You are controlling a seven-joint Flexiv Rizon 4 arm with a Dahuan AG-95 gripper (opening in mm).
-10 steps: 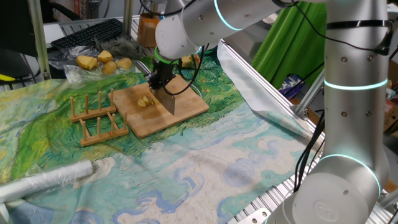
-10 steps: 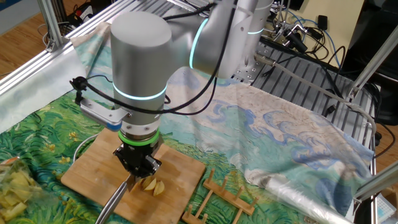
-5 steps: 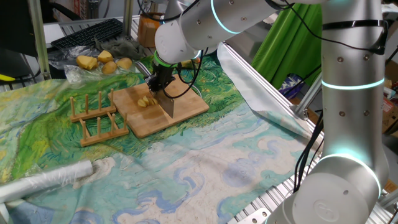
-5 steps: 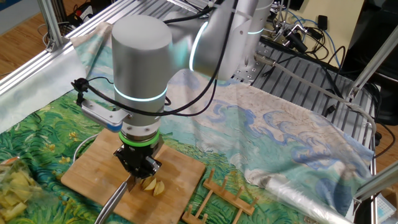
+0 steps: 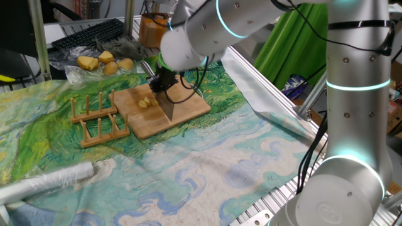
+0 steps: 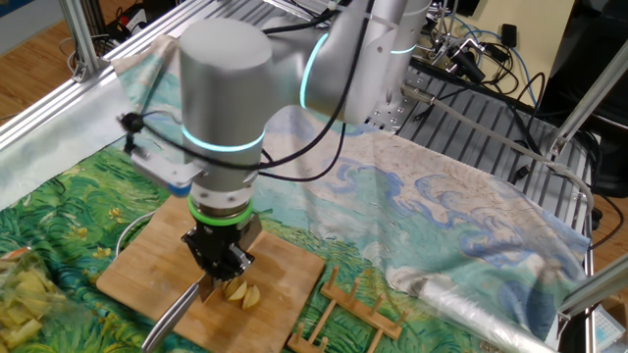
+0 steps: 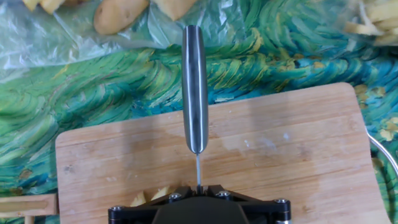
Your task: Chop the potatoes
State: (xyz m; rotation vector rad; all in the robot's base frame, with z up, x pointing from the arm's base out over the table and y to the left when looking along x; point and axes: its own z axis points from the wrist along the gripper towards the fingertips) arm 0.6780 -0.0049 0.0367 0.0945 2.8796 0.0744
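The potatoes (image 5: 146, 102) are a small cluster of pale-yellow chunks on the wooden board (image 5: 191, 103). They lie just left of the knife blade (image 5: 170, 107). My gripper (image 5: 162, 85) is shut on the knife, directly above the board. In the other fixed view the chunks (image 6: 241, 292) lie under and beside the gripper (image 6: 218, 271), and the steel handle (image 6: 173, 314) sticks out to the lower left. The hand view looks down the handle (image 7: 194, 93) over the board (image 7: 298, 155). There the gripper (image 7: 198, 186) pinches the thin blade, with potato chunks (image 7: 152, 194) peeking out at its left.
A wooden rack (image 5: 97, 119) stands left of the board. Whole potatoes (image 5: 103, 63) lie on clear plastic behind it, also at the hand view's top (image 7: 121, 15). A plastic roll (image 5: 44, 182) lies at the front left. Yellow scraps (image 6: 20, 294) lie beside the board.
The arm's wrist and upper links have shifted slightly. The knife and the potato chunks stay in about the same place on the board.
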